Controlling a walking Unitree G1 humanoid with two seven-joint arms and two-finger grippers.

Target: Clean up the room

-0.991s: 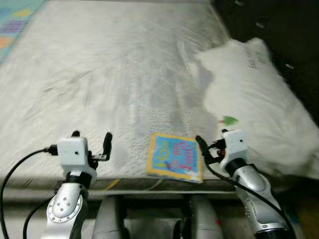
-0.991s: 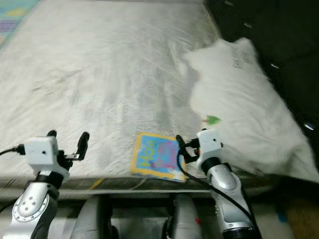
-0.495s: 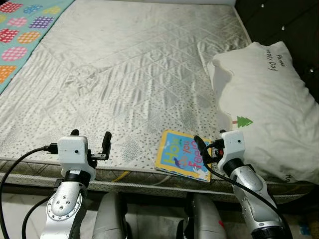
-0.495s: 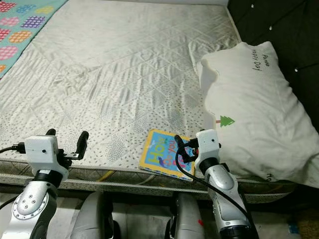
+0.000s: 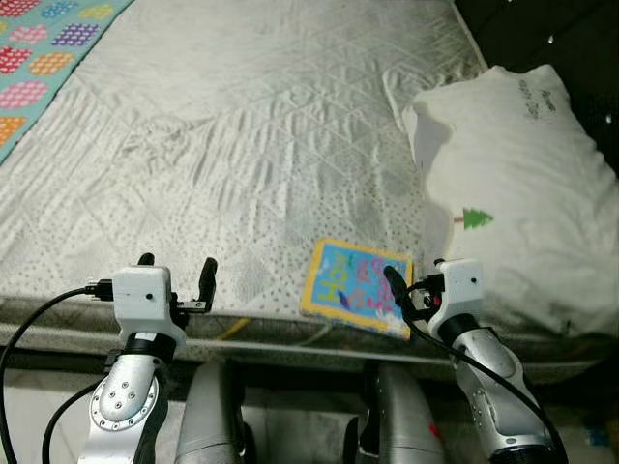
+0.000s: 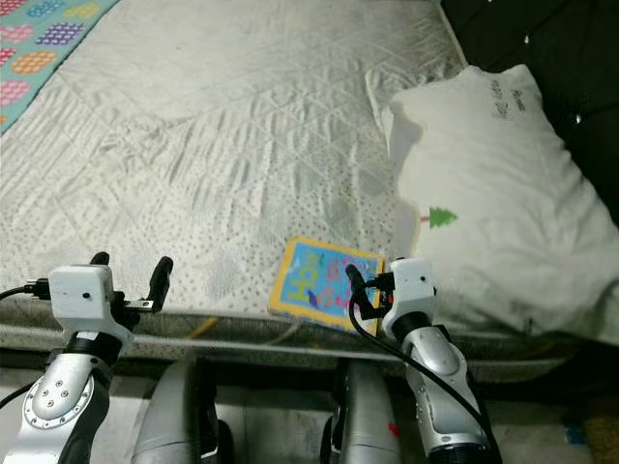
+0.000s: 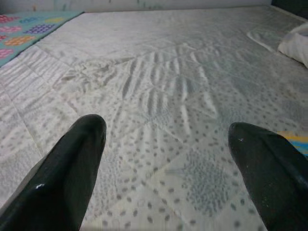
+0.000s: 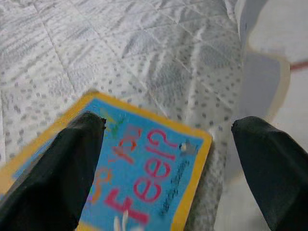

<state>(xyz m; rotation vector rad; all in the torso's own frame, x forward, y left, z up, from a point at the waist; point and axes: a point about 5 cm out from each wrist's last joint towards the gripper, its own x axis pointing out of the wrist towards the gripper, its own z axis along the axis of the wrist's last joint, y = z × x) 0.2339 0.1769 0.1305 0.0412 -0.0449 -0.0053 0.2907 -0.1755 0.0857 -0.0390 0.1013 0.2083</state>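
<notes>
Quilted mattress [image 5: 242, 145], book [image 5: 354, 286], pillow [image 5: 513, 193]

A wide bed [image 5: 251, 126] carries a pale grey quilted mattress cover stitched in diamonds and speckled with small grey dots, creased near its middle. At the far left corner lies a teal blanket [image 5: 39, 48] printed with coloured patches in pink, purple and orange. Along the bed's right side runs a dark tufted headboard [image 5: 542, 29]. Below the mattress edge, a yellow strip [image 5: 232, 330] shows on the near side of the bed frame.
</notes>
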